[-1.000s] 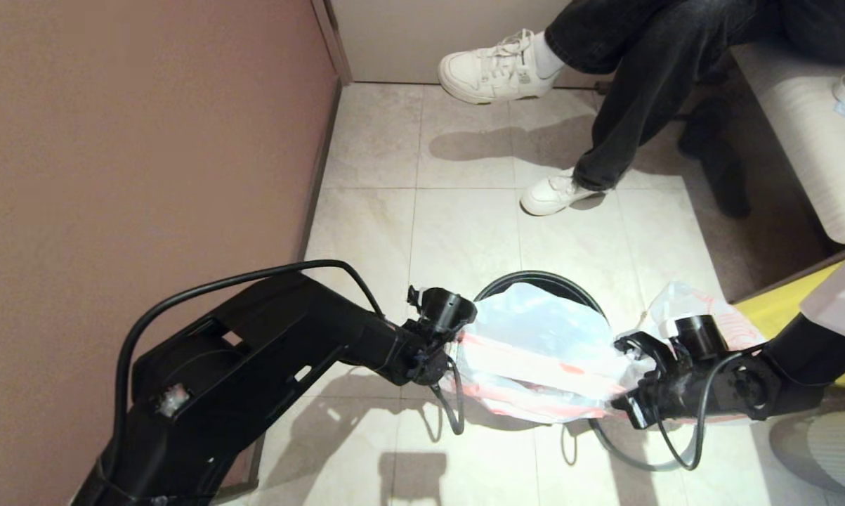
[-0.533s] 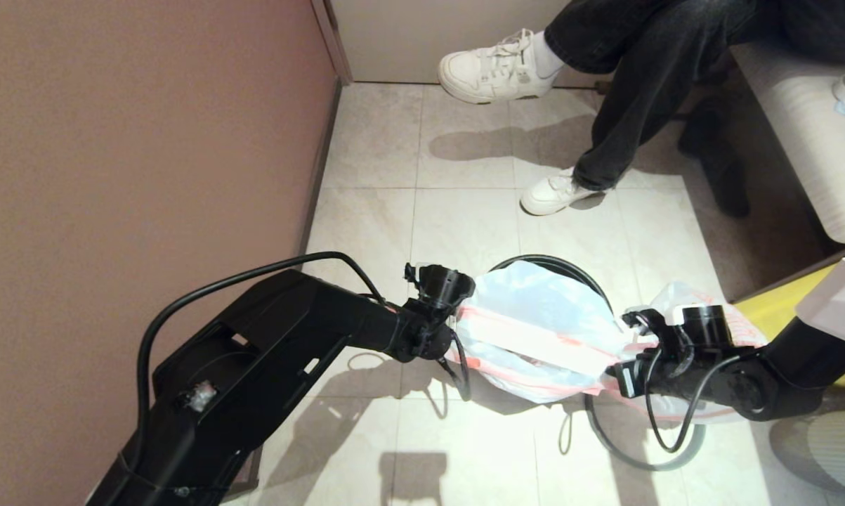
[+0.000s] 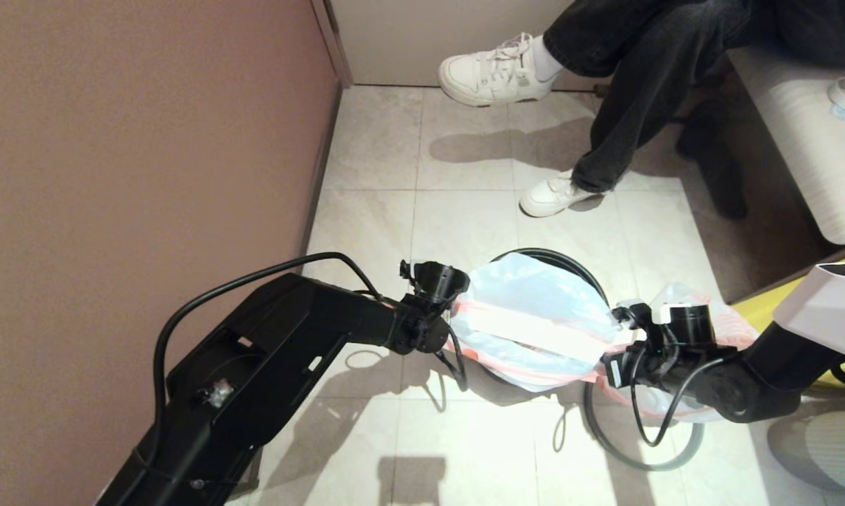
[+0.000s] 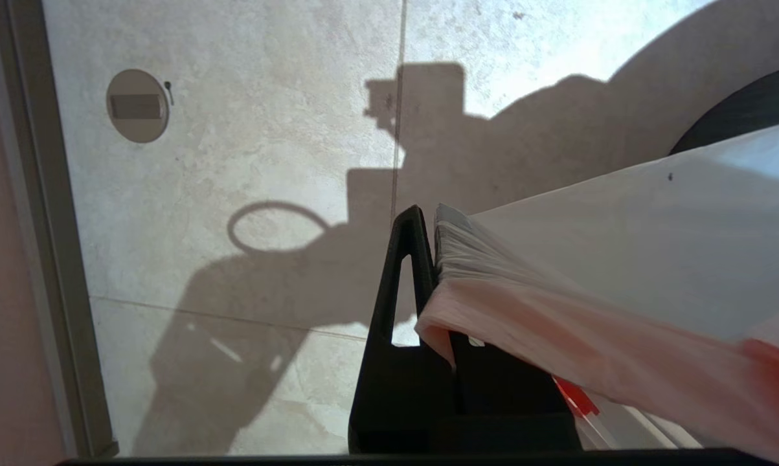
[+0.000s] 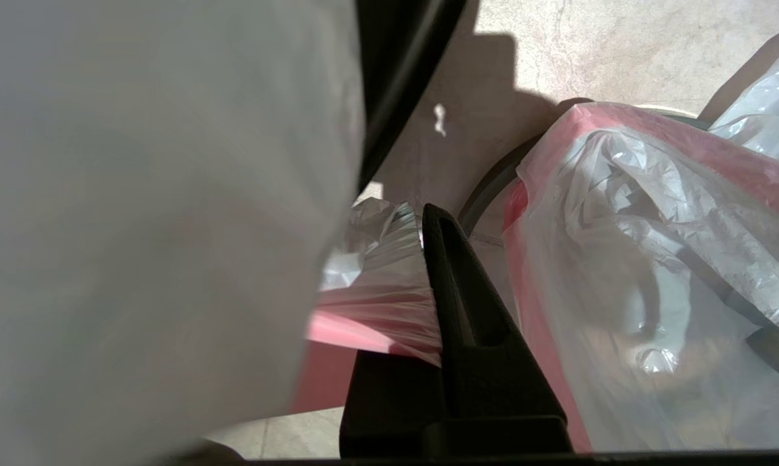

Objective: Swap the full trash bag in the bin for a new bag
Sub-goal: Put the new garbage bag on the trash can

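Note:
The new bag [image 3: 534, 320], whitish film with a pink-red edge, hangs stretched between both grippers over the bin [image 3: 557, 257], a dark round tub on the floor. My left gripper [image 3: 456, 313] is shut on the bag's left end, gathered film [image 4: 486, 285] pinched beside its finger [image 4: 407, 272]. My right gripper [image 3: 613, 332] is shut on the right end, where pleated film [image 5: 389, 304] lies against the finger [image 5: 467, 310]. The full trash bag [image 3: 735, 323] lies on the floor right of the bin, white cup shapes [image 5: 654, 317] showing inside. The grey hoop [image 3: 647, 466] lies on the tiles under the right arm.
A brown wall [image 3: 148, 140] runs close along the left. A seated person's legs and white shoes [image 3: 552, 193] are just beyond the bin. A padded bench [image 3: 801, 140] stands at the right, a yellow object [image 3: 780, 306] beside my right arm.
Both arms have carried the stretched bag farther from me, so it now lies more squarely over the bin. More of the grey hoop shows on the floor.

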{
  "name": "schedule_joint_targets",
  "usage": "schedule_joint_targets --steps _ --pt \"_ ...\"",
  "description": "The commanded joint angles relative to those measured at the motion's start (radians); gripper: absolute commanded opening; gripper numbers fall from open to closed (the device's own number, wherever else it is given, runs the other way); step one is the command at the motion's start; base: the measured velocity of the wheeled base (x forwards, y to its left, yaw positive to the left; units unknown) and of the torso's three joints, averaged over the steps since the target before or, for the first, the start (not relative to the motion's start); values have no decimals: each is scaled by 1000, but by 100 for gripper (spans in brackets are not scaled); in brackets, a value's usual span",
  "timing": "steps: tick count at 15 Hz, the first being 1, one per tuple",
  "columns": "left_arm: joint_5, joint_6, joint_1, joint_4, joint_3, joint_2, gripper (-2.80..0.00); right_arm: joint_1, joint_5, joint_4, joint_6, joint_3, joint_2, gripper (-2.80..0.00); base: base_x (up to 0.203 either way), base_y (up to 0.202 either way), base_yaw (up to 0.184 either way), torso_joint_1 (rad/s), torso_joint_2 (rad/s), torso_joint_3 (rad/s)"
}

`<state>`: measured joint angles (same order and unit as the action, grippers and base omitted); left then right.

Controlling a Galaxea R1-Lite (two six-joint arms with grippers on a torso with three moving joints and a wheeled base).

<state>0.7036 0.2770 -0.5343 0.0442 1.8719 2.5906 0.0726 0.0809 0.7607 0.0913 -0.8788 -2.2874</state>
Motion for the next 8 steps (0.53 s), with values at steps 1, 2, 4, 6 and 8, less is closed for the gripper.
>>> schedule_joint_targets --steps 1,2,4,6,8 --pt "11 8 8 -19 15 -4 -280 0 -40 40 8 -3 -47 -280 0 0 0 0 0 0" --pt "10 30 1 -45 -2 -30 -280 0 -40 48 19 8 -44 -280 0 0 0 0 0 0" --pt "-8 83 -25 -125 -56 -92 -280 0 20 0 46 38 22 -280 0 0 0 0 0 0" --pt "-49 138 -51 -206 -107 -138 -280 -3 106 -84 65 65 99 -280 0 0 0 0 0 0" --pt "-69 184 -75 -252 -144 -153 -280 -5 156 -132 110 94 150 -280 0 0 0 0 0 0"
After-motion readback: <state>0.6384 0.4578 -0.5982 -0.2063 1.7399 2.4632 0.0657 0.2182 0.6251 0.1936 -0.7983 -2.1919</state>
